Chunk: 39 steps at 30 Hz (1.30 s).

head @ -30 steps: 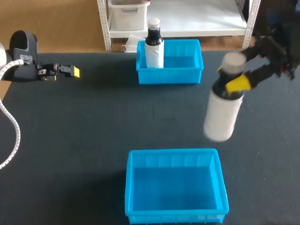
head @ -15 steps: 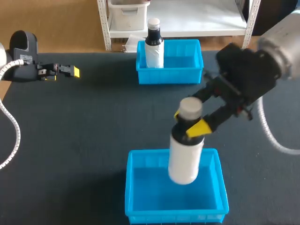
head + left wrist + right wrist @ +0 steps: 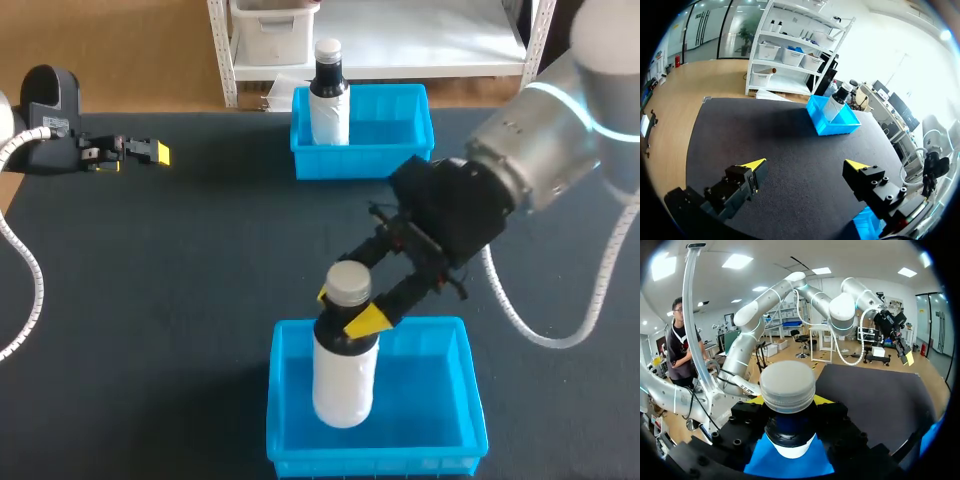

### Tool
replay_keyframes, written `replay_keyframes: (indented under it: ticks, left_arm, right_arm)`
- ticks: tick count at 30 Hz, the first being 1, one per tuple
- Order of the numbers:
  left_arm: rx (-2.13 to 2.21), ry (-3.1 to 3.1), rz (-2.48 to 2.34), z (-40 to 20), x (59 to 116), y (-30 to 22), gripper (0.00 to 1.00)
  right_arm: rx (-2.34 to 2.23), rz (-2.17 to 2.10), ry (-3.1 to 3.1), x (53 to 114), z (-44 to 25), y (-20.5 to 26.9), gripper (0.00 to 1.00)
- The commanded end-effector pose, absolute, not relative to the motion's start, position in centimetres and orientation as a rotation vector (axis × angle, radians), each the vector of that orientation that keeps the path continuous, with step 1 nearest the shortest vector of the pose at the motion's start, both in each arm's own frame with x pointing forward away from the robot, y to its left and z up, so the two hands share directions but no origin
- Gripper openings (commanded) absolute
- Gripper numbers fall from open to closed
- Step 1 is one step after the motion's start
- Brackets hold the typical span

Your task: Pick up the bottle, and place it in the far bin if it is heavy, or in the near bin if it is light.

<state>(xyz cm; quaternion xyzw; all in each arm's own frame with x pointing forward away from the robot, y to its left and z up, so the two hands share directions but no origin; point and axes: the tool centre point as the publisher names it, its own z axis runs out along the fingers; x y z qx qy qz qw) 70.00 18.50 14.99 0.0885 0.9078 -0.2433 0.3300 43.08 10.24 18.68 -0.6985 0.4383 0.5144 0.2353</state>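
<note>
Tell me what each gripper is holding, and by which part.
The right gripper holds the white bottle by its dark neck, just below the cap. The left gripper holds nothing.

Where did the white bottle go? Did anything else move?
The right end effector carried the white bottle from the table's right side leftward and nearer, and now holds it over the near bin, still gripping its neck. The left end effector, the far bin and the other bottle in it stayed put.
</note>
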Motion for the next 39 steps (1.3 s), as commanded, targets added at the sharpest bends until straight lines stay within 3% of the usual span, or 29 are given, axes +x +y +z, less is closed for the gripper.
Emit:
replay_keyframes:
  ticks: [1, 13, 16, 21, 22, 23, 24, 32, 39]
  left_arm:
    - [0.231, 2.374, -0.636, 15.0, 70.0, 18.5, 1.0]
    - [0.231, 2.374, -0.636, 15.0, 70.0, 18.5, 1.0]
    - [0.231, 2.374, -0.636, 15.0, 70.0, 18.5, 1.0]
    - [0.231, 2.374, -0.636, 15.0, 70.0, 18.5, 1.0]
    - [0.231, 2.374, -0.636, 15.0, 70.0, 18.5, 1.0]
    - [0.231, 2.374, -0.636, 15.0, 70.0, 18.5, 1.0]
    - [0.231, 2.374, -0.636, 15.0, 70.0, 18.5, 1.0]
    - [0.231, 2.374, -0.636, 15.0, 70.0, 18.5, 1.0]
    - [0.231, 2.374, -0.636, 15.0, 70.0, 18.5, 1.0]
  right_arm:
    - [-1.955, 1.475, 1.158, 43.9, 17.2, 11.5, 0.23]
    - [-2.004, 1.423, 1.123, 44.9, 14.9, 11.8, 0.24]
    - [-2.022, 1.398, 1.12, 44.9, 14.7, 11.7, 0.28]
    - [-2.054, 1.375, 1.126, 45.0, 14.2, 11.4, 0.48]
    - [-2.059, 1.371, 1.129, 45.0, 14.1, 11.3, 0.63]
    - [-2.062, 1.37, 1.131, 45.1, 14.0, 11.3, 0.87]
    - [-2.067, 1.368, 1.133, 45.1, 13.9, 11.2, 1.0]
    - [-2.087, 1.36, 1.182, 45.4, 13.5, 10.3, 1.0]
    - [-2.081, 1.356, 1.301, 48.0, 12.9, 6.8, 1.0]
